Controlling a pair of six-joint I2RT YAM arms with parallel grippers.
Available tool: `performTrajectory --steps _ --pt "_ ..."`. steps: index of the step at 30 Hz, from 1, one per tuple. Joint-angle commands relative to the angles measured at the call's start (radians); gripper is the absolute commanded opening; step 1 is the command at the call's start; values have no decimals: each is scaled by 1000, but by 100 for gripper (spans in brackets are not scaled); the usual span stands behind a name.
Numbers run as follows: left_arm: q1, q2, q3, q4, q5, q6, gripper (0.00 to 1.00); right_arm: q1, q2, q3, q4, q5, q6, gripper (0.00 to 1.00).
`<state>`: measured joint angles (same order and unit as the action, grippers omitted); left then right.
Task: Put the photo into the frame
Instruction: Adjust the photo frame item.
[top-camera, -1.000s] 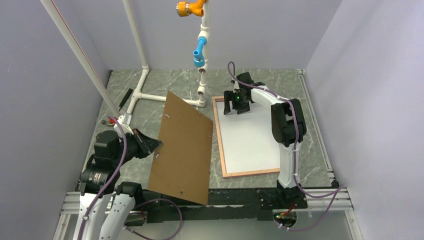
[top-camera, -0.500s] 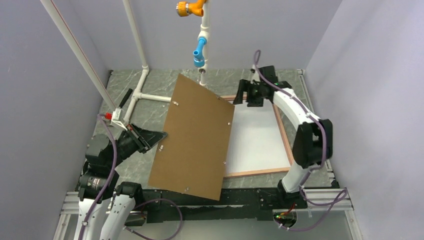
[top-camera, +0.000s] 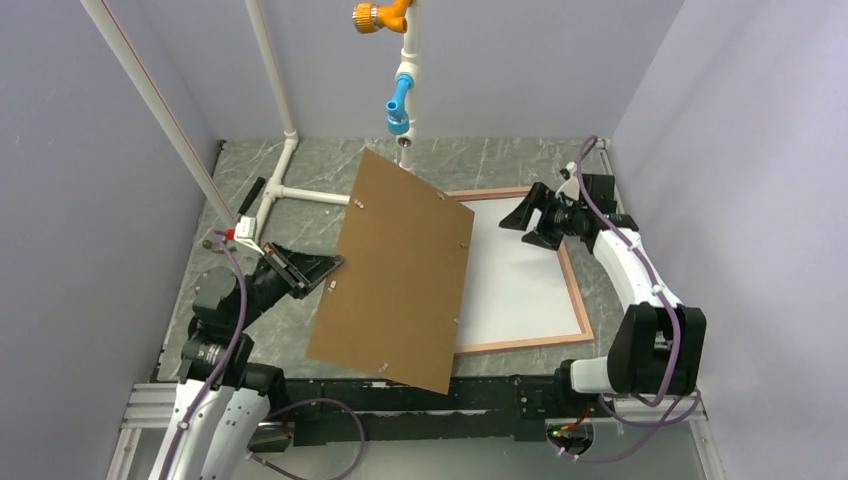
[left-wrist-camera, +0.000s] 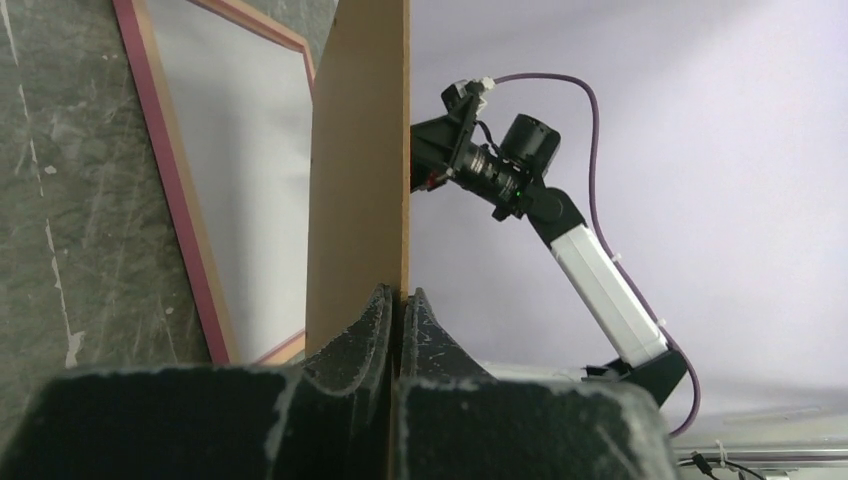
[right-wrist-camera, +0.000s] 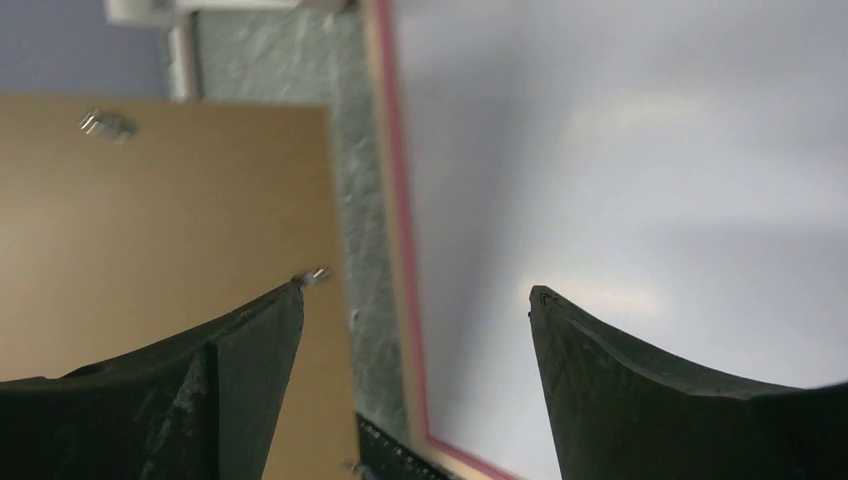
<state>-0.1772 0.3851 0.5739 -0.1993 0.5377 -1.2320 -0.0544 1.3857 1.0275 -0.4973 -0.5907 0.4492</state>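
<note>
One thin rectangular picture frame, pink and tan at its rails, lies flat at centre right on the grey marbled tabletop, with its long axis running up and down the overhead picture. One white rectangular sheet fills it. This is probably the photo lying face down, as no print shows. One plain brown backing board hangs tilted at centre. The jaws of the left arm pinch its left edge, and its long axis runs roughly parallel to the frame's. The frame lies to the right of and below those jaws. The jaws of the right arm gape wide and empty over the frame's upper right corner, so this arm is the nearer one.
</note>
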Motion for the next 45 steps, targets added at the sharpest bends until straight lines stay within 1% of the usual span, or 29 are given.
performTrajectory --steps 1,5,9,11,13,17,19,20,21,24,26,31,33,35,36,37,38,39,40,41,42,43,44,45 --pt "-55 16 2 190 -46 -63 0 6 -75 -135 221 -294 83 86" --pt "-117 35 -9 259 -83 -77 0 14 -109 -255 373 -420 159 89" --pt "-155 44 4 281 -117 -77 0 33 -144 -318 449 -450 204 92" --pt "-163 44 7 291 -132 -78 0 47 -152 -352 535 -483 265 92" --pt "-168 41 5 297 -147 -81 0 71 -166 -401 679 -535 372 92" --pt "-175 32 -13 313 -182 -87 0 132 -211 -513 1116 -583 681 91" --pt "-179 28 -27 323 -198 -90 0 182 -222 -549 1296 -584 813 89" --pt "-181 26 -32 322 -209 -90 0 202 -227 -554 1375 -582 871 87" --pt "-183 24 -38 324 -217 -92 0 216 -231 -557 1417 -579 896 83" --pt "-189 14 -52 312 -248 -85 0 228 -249 -561 1518 -577 994 67" --pt "-191 14 -55 290 -260 -76 0 228 -263 -555 1566 -577 1036 59" --pt "-202 60 -75 317 -227 -85 0 222 -307 -522 1571 -576 1055 44" --pt "-213 79 -78 325 -218 -80 0 215 -321 -508 1555 -578 1059 36" --pt "-227 92 -71 311 -216 -62 0 197 -334 -498 1547 -590 1073 23" --pt "-232 99 -67 295 -214 -49 2 181 -343 -495 1520 -596 1067 14" --pt "-237 104 -63 282 -214 -36 7 159 -355 -492 1484 -604 1059 4" --pt "-241 110 -60 267 -214 -22 12 128 -369 -493 1448 -611 1047 0" --pt "-245 115 -58 251 -214 -7 20 99 -386 -490 1381 -619 1019 0" --pt "-246 120 -56 235 -213 9 29 72 -404 -483 1298 -625 983 0" --pt "-248 129 -54 218 -210 27 42 47 -422 -461 1144 -631 916 0" --pt "-248 139 -51 204 -204 51 58 14 -438 -437 1010 -633 832 0" --pt "-249 153 -42 161 -202 76 71 -12 -452 -408 871 -631 748 0" --pt "-249 174 -27 94 -200 100 85 -37 -463 -370 737 -626 624 0" --pt "-249 198 -12 53 -195 126 91 -63 -469 -337 614 -622 565 0"
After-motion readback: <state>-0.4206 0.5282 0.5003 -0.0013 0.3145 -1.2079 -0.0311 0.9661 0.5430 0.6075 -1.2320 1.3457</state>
